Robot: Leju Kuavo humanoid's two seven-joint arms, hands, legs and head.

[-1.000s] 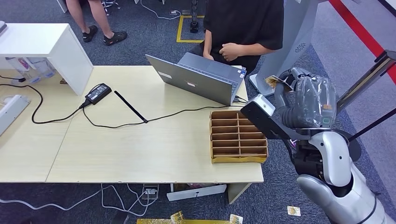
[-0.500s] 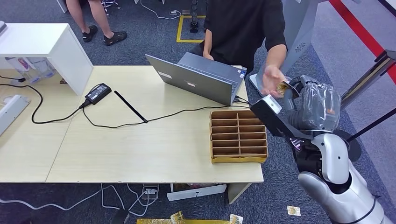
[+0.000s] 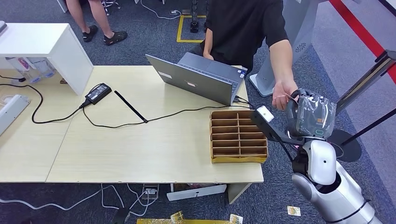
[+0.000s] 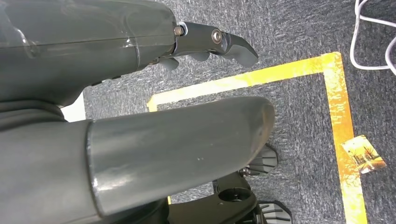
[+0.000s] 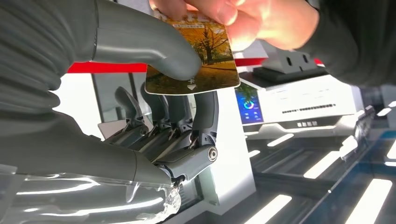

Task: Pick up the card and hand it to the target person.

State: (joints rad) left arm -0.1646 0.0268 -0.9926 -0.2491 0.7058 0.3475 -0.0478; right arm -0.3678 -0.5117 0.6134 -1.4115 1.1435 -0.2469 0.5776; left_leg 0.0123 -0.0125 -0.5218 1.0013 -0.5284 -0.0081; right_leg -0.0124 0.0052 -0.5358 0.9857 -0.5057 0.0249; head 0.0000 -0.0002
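Reached further down since a second ago: person's hand [image 3: 281, 96], then folded at the chest, now touching the right hand [image 3: 309, 114] beside the table's [image 3: 140, 149] far right corner. Right hand also lowered and drawn slightly right since then. Seen from the right wrist: card [image 5: 194, 60] with an autumn tree picture pinched between the grey thumb [image 5: 154, 44] and the darker fingers [image 5: 205, 116], with the person's fingertips [image 5: 224, 11] gripping the card's opposite edge. Held by both at once, then, card not yet let go by the robot. Left hand [image 4: 140, 121] hanging low over dark carpet with yellow floor tape [image 4: 336, 107], fingers loosely extended and holding nothing, another small card [image 4: 364, 154] lying on the floor near the tape. On the table: divided cardboard tray [image 3: 238, 136] near the right edge, grey laptop [image 3: 201, 77] behind it in front of the person, black power adapter [image 3: 98, 93] with its cable trailing across the top.
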